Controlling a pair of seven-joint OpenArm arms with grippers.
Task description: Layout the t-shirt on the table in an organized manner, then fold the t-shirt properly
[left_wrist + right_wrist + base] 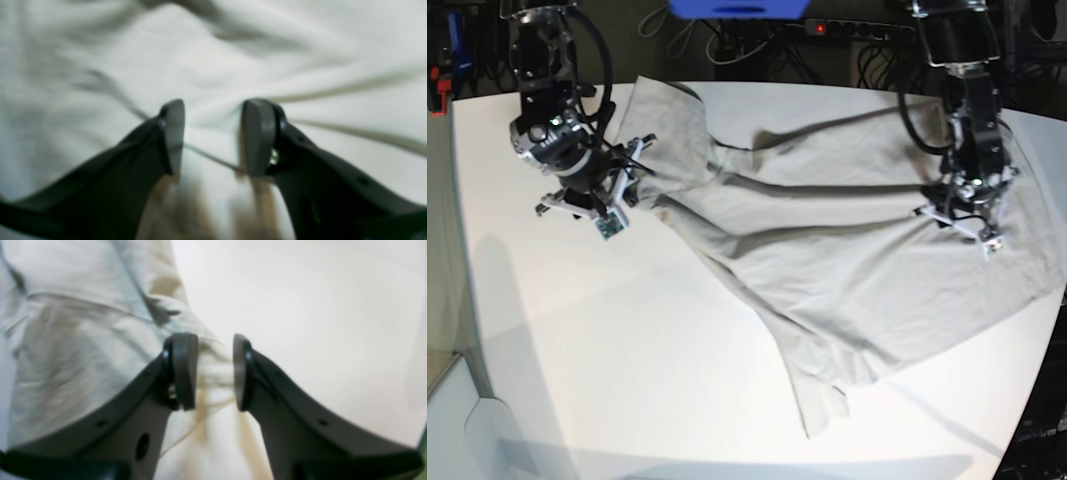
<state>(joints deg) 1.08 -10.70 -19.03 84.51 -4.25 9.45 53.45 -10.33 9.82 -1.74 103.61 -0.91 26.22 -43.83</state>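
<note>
The light grey-beige t-shirt (847,260) lies spread but creased across the right half of the white table (627,330), with long folds lying between my two grippers. My left gripper (957,205) is above the shirt's far right part. In the left wrist view my left gripper (213,136) is part open and empty above the cloth (213,60), and creases run below it. My right gripper (627,180) is at the shirt's left edge. In the right wrist view my right gripper (215,373) is part open and empty above the shirt's edge (83,340), with bare table (317,323) beside it.
A power strip with cables (857,28) and a blue object (737,8) lie behind the table's far edge. The shirt's right side reaches the table's right edge (1057,290). Bare tabletop lies at the front left.
</note>
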